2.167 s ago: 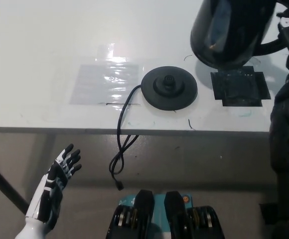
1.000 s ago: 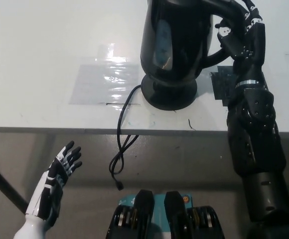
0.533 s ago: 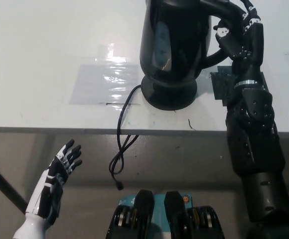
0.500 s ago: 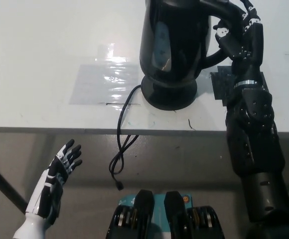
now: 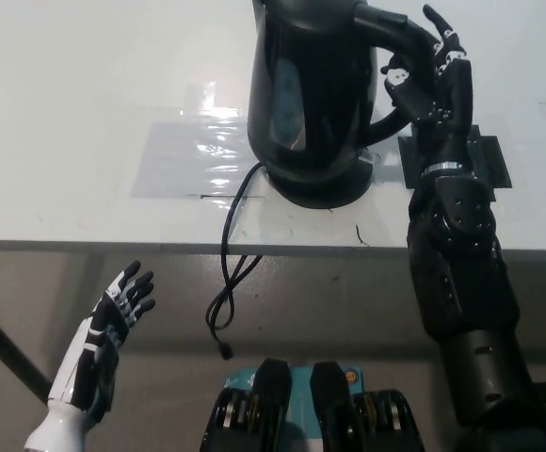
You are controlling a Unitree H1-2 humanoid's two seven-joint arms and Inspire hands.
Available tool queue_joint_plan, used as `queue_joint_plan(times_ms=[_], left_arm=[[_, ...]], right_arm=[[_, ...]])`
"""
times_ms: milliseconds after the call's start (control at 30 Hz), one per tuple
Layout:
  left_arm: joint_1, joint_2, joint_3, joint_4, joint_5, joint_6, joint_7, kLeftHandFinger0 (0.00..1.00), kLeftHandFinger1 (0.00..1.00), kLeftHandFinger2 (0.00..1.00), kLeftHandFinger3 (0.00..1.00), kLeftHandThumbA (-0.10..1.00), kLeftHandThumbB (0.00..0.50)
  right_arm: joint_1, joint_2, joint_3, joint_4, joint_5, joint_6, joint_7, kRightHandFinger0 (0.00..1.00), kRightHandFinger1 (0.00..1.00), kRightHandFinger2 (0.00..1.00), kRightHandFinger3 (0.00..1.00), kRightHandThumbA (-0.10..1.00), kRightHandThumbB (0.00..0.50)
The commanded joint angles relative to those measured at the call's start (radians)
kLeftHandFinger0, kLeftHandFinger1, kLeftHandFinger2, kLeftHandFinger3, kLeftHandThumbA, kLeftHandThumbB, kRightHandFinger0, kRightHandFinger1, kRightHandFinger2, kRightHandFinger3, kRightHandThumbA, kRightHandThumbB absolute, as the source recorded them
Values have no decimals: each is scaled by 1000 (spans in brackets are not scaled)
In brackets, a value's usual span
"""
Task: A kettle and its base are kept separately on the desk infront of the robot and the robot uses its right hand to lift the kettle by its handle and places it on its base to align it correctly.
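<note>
Kettle: black, held just over its round base near the desk front edge
Right hand: fingers closed around the handle, holding the kettle
Left hand: spread, resting below the desk
Risk: withdrawing fingers could snag the handle and tip the kettle
Room: bare desk leftward; cord dangles over the edge

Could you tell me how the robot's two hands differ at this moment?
The right hand is black and raised over the desk, gripping the kettle handle; the left hand is white and rests below the desk edge, away from everything. Only the left has its fingers spread, holding nothing.
</note>
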Motion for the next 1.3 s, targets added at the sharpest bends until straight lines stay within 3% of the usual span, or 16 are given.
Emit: queue_joint_plan(times_ms=[0, 433, 500, 1000, 1267], left_arm=[[-13, 17, 12, -21, -5, -13, -9, 1000, 1000, 1000, 1000, 1000, 119], [-13, 19, 15, -18, -6, -11, -8, 1000, 1000, 1000, 1000, 1000, 130], [-13, 18, 16, -18, -7, -11, -7, 1000, 1000, 1000, 1000, 1000, 121], [-22, 19, 19, -21, -13, -1, -10, 1000, 1000, 1000, 1000, 1000, 126], [-18, 17, 21, -23, -13, -5, -8, 1000, 1000, 1000, 1000, 1000, 118]], right_arm=[[-78, 12, -3, -29, 21, -98, 13, 0, 360, 770, 869, -100, 51], [-60, -10, -5, -37, -9, -97, -5, 0, 312, 747, 863, -100, 47], [-58, -13, -13, -47, 4, -86, 1, 0, 340, 784, 878, -100, 45], [-46, -15, -23, -65, 4, -85, 3, 9, 390, 780, 851, -100, 55], [-42, -14, -22, -51, 6, -99, 8, 0, 368, 753, 820, -100, 56]])
